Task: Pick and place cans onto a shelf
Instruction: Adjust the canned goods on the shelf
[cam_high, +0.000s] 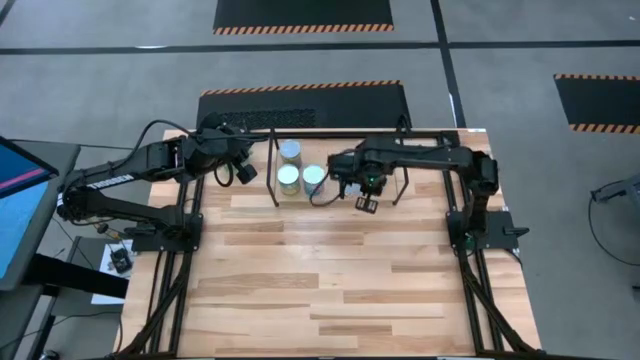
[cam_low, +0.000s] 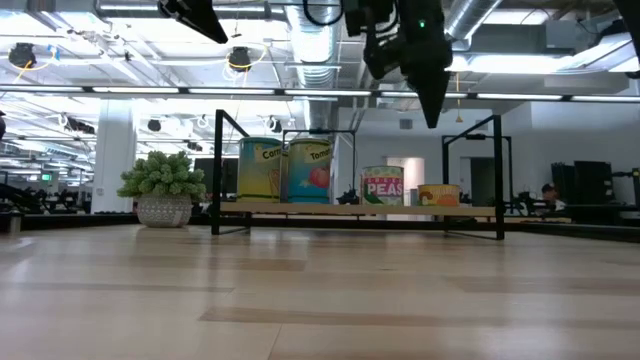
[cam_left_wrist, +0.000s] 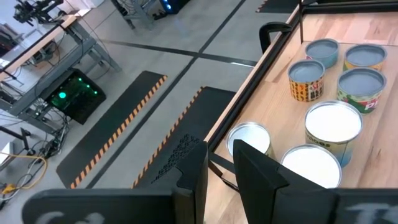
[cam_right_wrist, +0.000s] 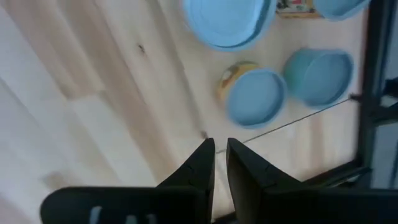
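The shelf (cam_low: 350, 209) stands at the table's far middle, its black legs and rails (cam_high: 335, 131) around a light wood board. Several cans stand upright on it: a corn can (cam_low: 260, 168), a tomato can (cam_low: 308, 170), a peas can (cam_low: 382, 185) and a low can (cam_low: 438, 194). Three round tops (cam_high: 289, 180) show from above. My right gripper (cam_high: 366, 204) is slightly open and empty, hanging above the shelf's right half, with bluish can tops (cam_right_wrist: 255, 96) below it. My left gripper (cam_high: 246, 173) is slightly open and empty, just left of the shelf, with several can tops (cam_left_wrist: 334, 127) ahead of it.
A spiky green potted plant (cam_low: 163, 188) stands at the far left beside the shelf. The big black frame (cam_high: 185, 250) edges the table on both sides. Bare wood tabletop (cam_high: 330, 280) stretches from the shelf to the near edge.
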